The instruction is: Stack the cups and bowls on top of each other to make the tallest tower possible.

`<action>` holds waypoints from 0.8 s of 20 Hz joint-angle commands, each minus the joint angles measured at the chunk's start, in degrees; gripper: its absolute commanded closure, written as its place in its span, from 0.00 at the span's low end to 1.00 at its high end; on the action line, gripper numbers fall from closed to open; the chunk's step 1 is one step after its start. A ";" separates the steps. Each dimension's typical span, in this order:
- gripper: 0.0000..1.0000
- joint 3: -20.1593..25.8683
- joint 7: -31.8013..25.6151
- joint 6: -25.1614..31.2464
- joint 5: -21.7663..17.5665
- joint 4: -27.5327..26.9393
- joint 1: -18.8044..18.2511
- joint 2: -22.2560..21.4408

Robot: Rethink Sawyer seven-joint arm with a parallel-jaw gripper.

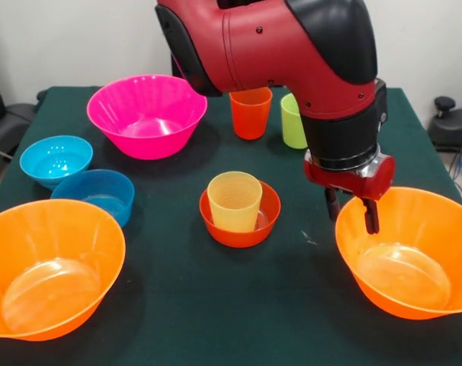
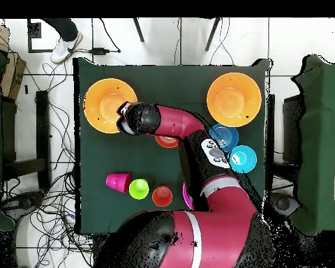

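Observation:
My gripper (image 1: 351, 210) is open, its fingers astride the back-left rim of the right large orange bowl (image 1: 414, 263), one finger inside and one outside. In the overhead view the gripper (image 2: 123, 116) is at that bowl's (image 2: 104, 101) edge. A ribbed pale yellow cup (image 1: 234, 200) stands upright in the small red-orange bowl (image 1: 239, 229) at the table's middle. Orange cup (image 1: 251, 113) and lime cup (image 1: 293, 123) stand at the back. The red-pink cup (image 2: 117, 182) shows only overhead. The magenta bowl (image 1: 147, 114) sits back left.
The light blue bowl (image 1: 56, 158) and the darker blue bowl (image 1: 97, 194) sit side by side at the left. The second large orange bowl (image 1: 52, 267) is at the front left. A person's shoe (image 2: 65, 45) shows beyond the table in the overhead view.

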 commanded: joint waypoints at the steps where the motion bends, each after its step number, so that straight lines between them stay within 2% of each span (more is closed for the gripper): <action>1: 0.00 6.95 -11.31 -1.20 -6.43 0.87 -1.21 3.91; 8: 0.00 5.62 -8.78 -3.44 -10.17 -0.23 -0.23 4.01; 16: 0.00 4.97 -6.61 -3.96 -12.58 -1.36 0.42 3.97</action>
